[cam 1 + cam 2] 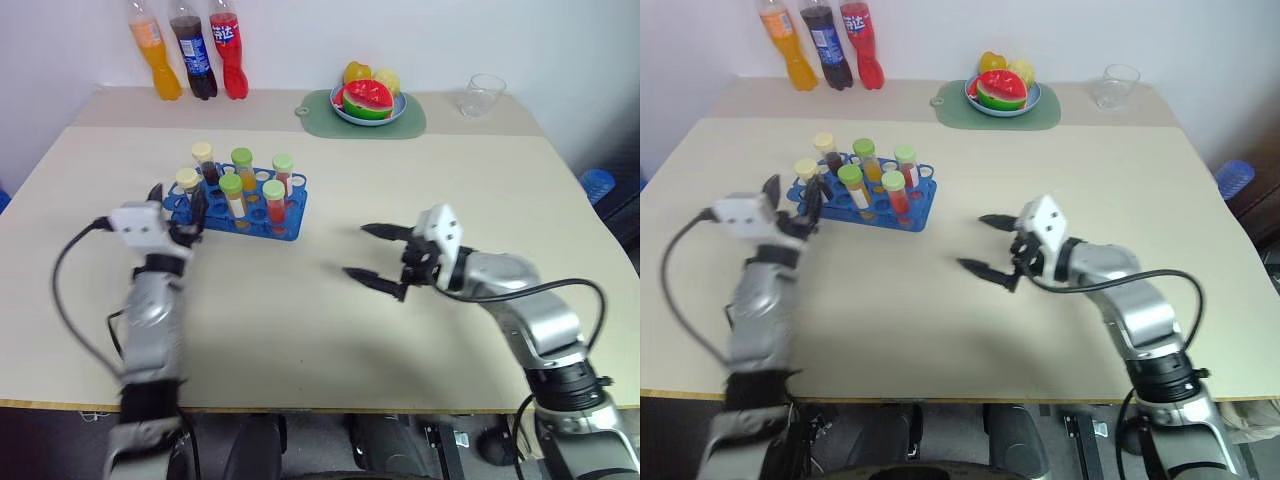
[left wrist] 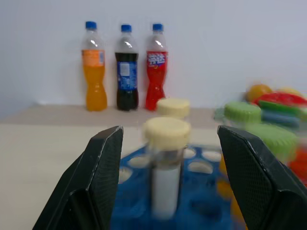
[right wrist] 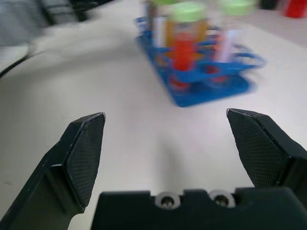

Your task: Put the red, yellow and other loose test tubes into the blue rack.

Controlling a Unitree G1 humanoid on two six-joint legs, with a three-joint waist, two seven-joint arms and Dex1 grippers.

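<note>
The blue rack (image 1: 285,226) stands left of the table's middle, with several test tubes upright in its holes: green-capped ones (image 1: 231,186) with yellow, orange and red liquid, and cream-capped ones (image 1: 203,152). My left gripper (image 1: 178,197) is at the rack's left end, open. In the left wrist view a cream-capped tube (image 2: 166,139) stands in the rack between the spread fingers (image 2: 103,163), touching neither. My right gripper (image 1: 356,250) hovers over bare table to the right of the rack, open and empty, pointing toward the rack (image 3: 211,91).
Three soda bottles (image 1: 191,50) stand at the back left edge. A green mat (image 1: 318,112) with a plate of fruit (image 1: 368,98) lies at the back centre, a clear cup (image 1: 482,95) to its right. Bare table stretches between rack and right gripper.
</note>
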